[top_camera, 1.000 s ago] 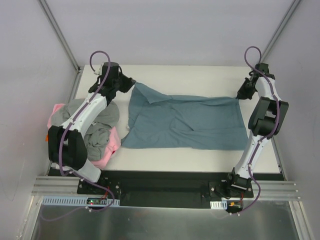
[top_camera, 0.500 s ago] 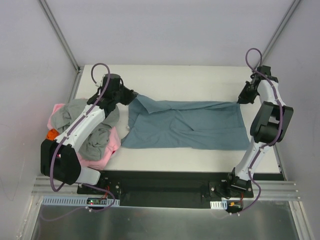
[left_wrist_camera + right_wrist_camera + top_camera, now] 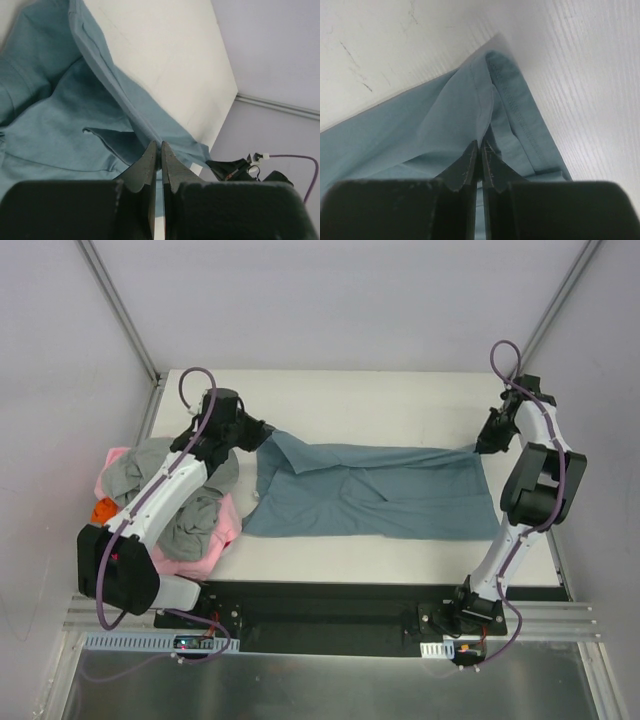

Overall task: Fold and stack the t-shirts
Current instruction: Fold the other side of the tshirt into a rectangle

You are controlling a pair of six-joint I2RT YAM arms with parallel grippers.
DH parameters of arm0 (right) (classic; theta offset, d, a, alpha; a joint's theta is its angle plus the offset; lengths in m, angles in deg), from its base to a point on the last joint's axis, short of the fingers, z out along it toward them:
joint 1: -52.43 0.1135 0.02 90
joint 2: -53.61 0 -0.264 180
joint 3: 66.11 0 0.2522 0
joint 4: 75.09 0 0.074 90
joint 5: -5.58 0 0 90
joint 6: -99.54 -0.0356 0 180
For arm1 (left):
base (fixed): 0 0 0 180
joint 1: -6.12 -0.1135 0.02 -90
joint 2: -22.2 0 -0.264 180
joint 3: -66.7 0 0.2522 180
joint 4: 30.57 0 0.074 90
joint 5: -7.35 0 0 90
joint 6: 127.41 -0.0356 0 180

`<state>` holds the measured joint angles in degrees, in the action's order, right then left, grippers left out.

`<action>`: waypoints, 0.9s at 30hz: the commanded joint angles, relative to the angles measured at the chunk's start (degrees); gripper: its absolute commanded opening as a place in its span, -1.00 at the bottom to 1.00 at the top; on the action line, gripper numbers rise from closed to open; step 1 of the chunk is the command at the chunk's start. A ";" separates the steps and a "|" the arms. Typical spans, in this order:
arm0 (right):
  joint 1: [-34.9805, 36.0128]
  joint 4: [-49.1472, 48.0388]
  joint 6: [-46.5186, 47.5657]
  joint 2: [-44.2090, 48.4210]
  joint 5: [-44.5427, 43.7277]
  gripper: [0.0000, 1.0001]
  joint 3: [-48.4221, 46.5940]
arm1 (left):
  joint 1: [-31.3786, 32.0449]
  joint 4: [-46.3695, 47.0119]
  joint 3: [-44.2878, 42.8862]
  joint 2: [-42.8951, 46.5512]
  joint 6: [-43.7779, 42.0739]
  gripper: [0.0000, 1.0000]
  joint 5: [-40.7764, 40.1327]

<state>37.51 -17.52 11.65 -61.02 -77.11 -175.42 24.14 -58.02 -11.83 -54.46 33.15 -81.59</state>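
A teal t-shirt (image 3: 370,490) lies spread across the middle of the white table (image 3: 400,395). My left gripper (image 3: 266,432) is shut on the shirt's far left corner; in the left wrist view (image 3: 160,145) the cloth (image 3: 55,110) runs between the closed fingers. My right gripper (image 3: 484,445) is shut on the shirt's far right corner; in the right wrist view (image 3: 480,144) the hemmed edge (image 3: 470,115) is pinched and lifted. The far edge hangs slack between both grippers.
A heap of unfolded shirts, grey (image 3: 190,490) over pink (image 3: 215,540), lies at the table's left edge beside my left arm. An orange item (image 3: 103,509) sits by the heap. Enclosure walls stand close on both sides and behind.
Both grippers have drawn the shirt's far edge slightly nearer. The left arm has swung a little. The cloth lies flatter.
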 commanded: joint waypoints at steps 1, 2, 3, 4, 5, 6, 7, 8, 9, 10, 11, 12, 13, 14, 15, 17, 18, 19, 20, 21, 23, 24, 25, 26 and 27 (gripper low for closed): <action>-0.64 3.82 0.79 -3.14 -0.72 -0.50 -2.90 | 0.35 -0.98 -1.59 -3.23 1.24 -1.00 1.31; -0.64 3.82 0.70 -2.88 -0.81 -0.33 -2.19 | 0.35 -0.98 -1.41 -3.40 1.42 -1.00 1.31; -0.55 4.09 0.79 -2.53 -0.81 -0.14 -1.75 | 0.35 -0.98 -1.15 -3.41 1.50 -1.00 1.31; -0.64 4.61 0.79 -2.36 -0.89 0.14 -1.66 | 0.35 -0.98 -0.71 -3.32 1.51 -1.00 1.31; -0.73 5.49 0.79 -1.66 -0.72 0.22 -1.83 | 0.26 -0.98 -0.62 -3.32 1.33 -1.00 1.31; -0.81 5.93 0.79 -0.35 -0.20 0.29 -2.36 | 0.35 -0.98 -0.62 -3.32 0.89 -1.00 1.23; -0.82 6.54 0.70 0.45 -0.19 0.38 -3.67 | 0.35 -0.98 -0.44 -3.23 0.80 -1.00 1.31; -0.82 6.81 -0.08 1.07 -0.19 0.39 -4.46 | 0.35 -0.98 -0.35 -3.32 0.63 -1.00 1.40; -0.82 6.81 -0.35 2.21 0.42 0.40 -5.17 | 0.35 -0.98 -0.27 -3.32 0.37 -1.00 1.31; -0.73 6.90 -0.79 2.56 0.77 0.40 -5.87 | 0.35 -0.98 0.08 -3.32 0.36 -1.00 1.57; -0.73 6.64 -1.92 2.74 1.12 0.41 -6.49 | 0.35 -0.98 0.26 -3.40 0.36 -1.00 1.49; -0.73 5.85 -1.93 2.92 1.74 0.39 -6.15 | 0.35 -0.98 0.61 -3.41 0.28 -1.00 1.58; -0.55 4.71 -3.50 2.83 2.09 0.37 -5.71 | 0.35 -0.98 0.70 -3.49 0.36 -1.00 1.58; -0.46 4.62 -4.04 2.48 2.01 0.35 -4.92 | 0.35 -0.98 0.87 -3.58 0.28 -1.00 1.66; -0.29 4.62 -4.22 2.05 1.48 0.30 -4.30 | 0.35 -0.98 0.88 -3.67 0.27 -1.00 1.58; -0.20 4.36 -4.31 1.86 -0.18 0.21 -1.77 | 0.35 -0.98 0.70 -3.58 -0.07 -1.00 1.40; -0.20 4.44 -4.22 1.87 -0.89 0.18 -0.96 | 0.26 -0.98 0.53 -3.49 -0.08 -1.00 1.31; -0.29 4.61 -4.31 1.95 -1.42 0.16 -0.09 | 0.26 -0.98 0.44 -3.41 -0.16 -1.00 1.31; -0.29 4.79 -4.39 2.13 -2.21 0.09 1.66 | 0.26 -0.98 0.44 -3.32 -0.25 -1.00 1.05; -0.29 4.53 -4.48 2.39 -2.39 0.07 2.55 | 0.26 -0.98 0.44 -3.23 -0.25 -1.00 1.14; -0.29 4.09 -4.57 2.48 -3.00 0.07 4.22 | 0.17 -0.98 0.61 -3.05 -0.25 -1.00 1.05; -0.29 3.74 -4.66 2.31 -3.18 0.06 5.01 | 0.17 -0.98 0.79 -2.97 -0.34 -1.00 0.96; -0.29 3.74 -4.92 2.04 -3.27 0.05 5.28 | 0.00 -0.98 0.88 -2.97 -0.25 -1.00 0.96; -0.29 3.56 -4.92 1.26 -3.70 0.04 5.28 | 0.00 -0.98 1.05 -2.88 -0.25 -1.00 1.22; -0.29 3.39 -5.01 0.99 -3.71 0.03 5.28 | -0.09 -0.98 1.14 -2.70 -0.25 -1.00 1.40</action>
<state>37.20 -14.22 7.94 -61.19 -78.75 -170.19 24.14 -59.31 -11.46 -58.59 33.72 -81.11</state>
